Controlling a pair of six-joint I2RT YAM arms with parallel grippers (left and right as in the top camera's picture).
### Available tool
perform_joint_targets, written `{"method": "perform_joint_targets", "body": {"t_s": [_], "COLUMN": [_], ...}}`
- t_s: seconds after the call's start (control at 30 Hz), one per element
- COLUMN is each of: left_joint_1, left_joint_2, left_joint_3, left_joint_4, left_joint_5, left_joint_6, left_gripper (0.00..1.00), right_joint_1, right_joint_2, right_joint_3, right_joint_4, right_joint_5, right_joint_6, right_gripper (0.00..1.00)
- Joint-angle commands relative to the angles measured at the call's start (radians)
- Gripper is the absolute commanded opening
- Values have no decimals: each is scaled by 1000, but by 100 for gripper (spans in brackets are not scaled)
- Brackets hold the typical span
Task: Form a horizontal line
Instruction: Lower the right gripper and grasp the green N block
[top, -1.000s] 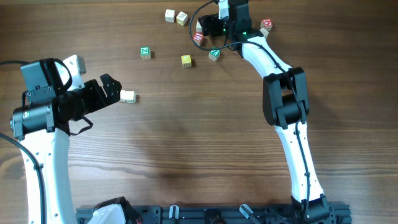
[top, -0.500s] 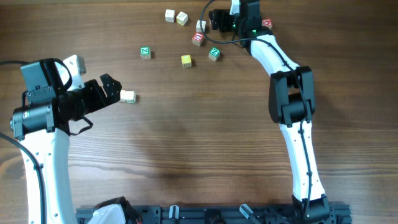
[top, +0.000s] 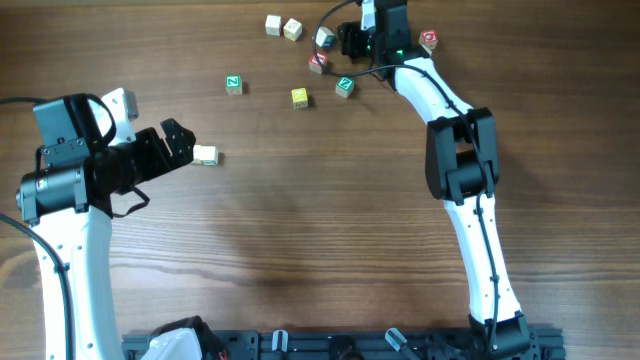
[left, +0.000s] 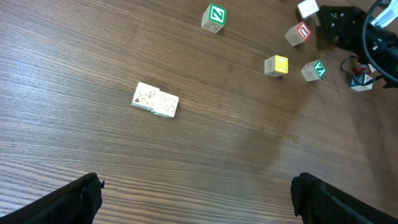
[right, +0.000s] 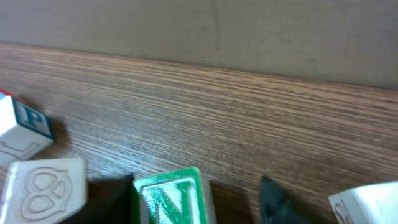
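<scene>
A short row of pale wooden cubes (top: 205, 155) lies on the table just right of my left gripper (top: 178, 143). In the left wrist view the row (left: 155, 100) shows two whitish cubes touching, ahead of the wide-open, empty left gripper (left: 199, 208). My right gripper (top: 343, 40) is at the far cluster of loose cubes. In the right wrist view a cube with a green N (right: 171, 199) sits between the right gripper's fingers (right: 193, 202). There is a gap between the cube and the right finger.
Loose cubes lie at the far side: green (top: 233, 85), yellow (top: 300, 97), green (top: 345, 86), red (top: 318, 62), white (top: 325, 38), red (top: 428, 40), and a pair (top: 282, 26). A blue P cube (right: 25, 121) and a carved pale cube (right: 46, 183) sit left of the N cube.
The right gripper has shifted slightly among the far cubes, and the white and red cubes beside it have been nudged. The left arm and the pale row have not moved.
</scene>
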Motion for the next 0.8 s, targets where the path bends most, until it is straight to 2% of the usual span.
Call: {"method": "perform_joint_targets", "body": {"t_s": [0.0,0.07,0.17,0.23,0.43,0.7,0.77], "left_joint_1": [2,2,2,2,2,2,2], "left_joint_2": [4,4,4,4,4,4,4], "left_joint_3": [-6,-6,-6,-6,-6,-6,-6], "left_joint_4": [3,3,3,2,3,3,3], "left_joint_5": [12,12,12,12,12,12,12], "left_joint_6": [6,6,6,6,6,6,6], "left_gripper": [100,100,100,100,100,100,100], "right_joint_1": [5,5,5,5,5,35,58], "right_joint_2": [61,61,56,32,-125,-373,-412], "right_joint_3": [-13,-13,-13,-13,-13,-13,-13], "right_joint_4": [-31,-52,-72,-90,-246,-534,-617], "right_joint_5": [60,65,65,66,65,36,31], "right_joint_6": [-95,-128,-128,-124,-112,-29,30], "right_gripper": [51,38,35,29,23,20,18]}}
